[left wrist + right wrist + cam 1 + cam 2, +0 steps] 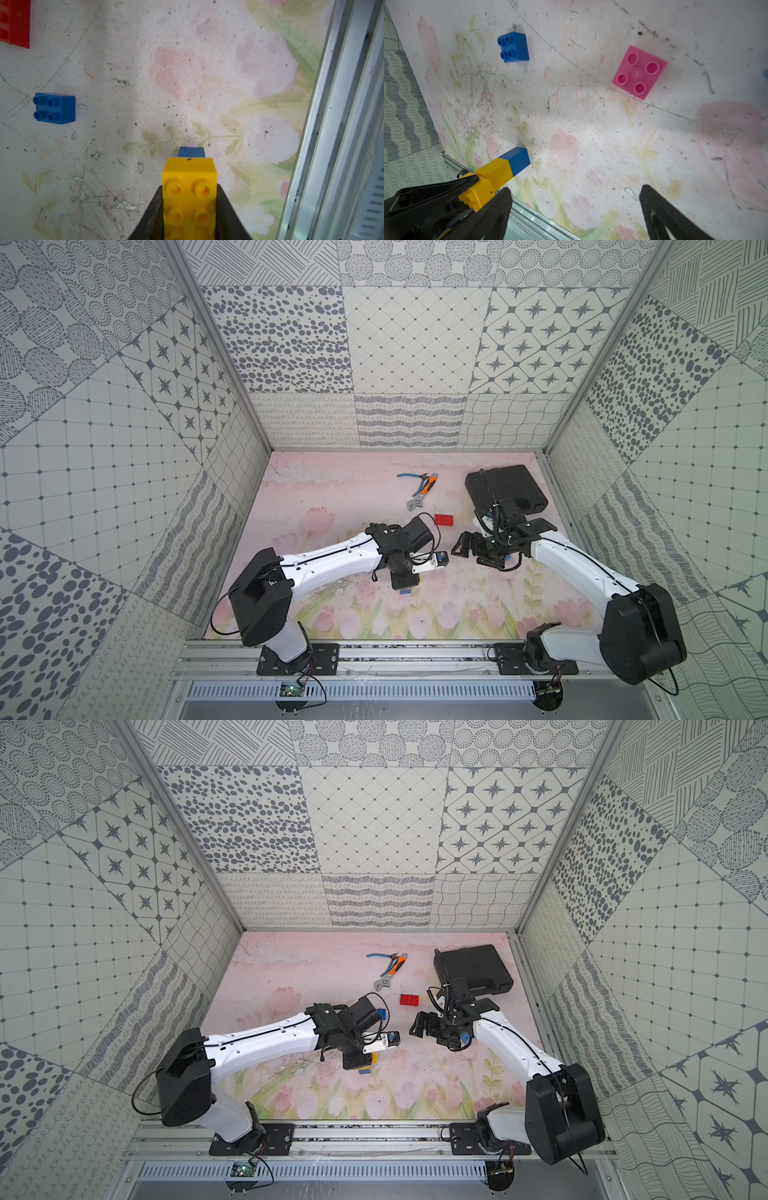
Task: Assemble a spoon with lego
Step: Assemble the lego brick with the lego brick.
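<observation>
Mostly hidden under the left wrist (353,1040) in both top views, the half-built spoon (189,187) sits clamped in left fingers (150,216), blue end at the bench (187,72), contact unclear; right fingers (497,207) gape empty.

The left arm (332,558) and right arm (573,562) were white-shelled with black joints and cables; the left tool (189,187) and right tool (576,188) were black.

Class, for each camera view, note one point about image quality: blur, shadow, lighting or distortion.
In both top views, wide-angle distortion splays the posts outward; lighting is even. In the left wrist view, the yellow brick close to the lens is soft, the mat sharper. In the right wrist view, the pink brick is crisp, the near fingers softer.
</observation>
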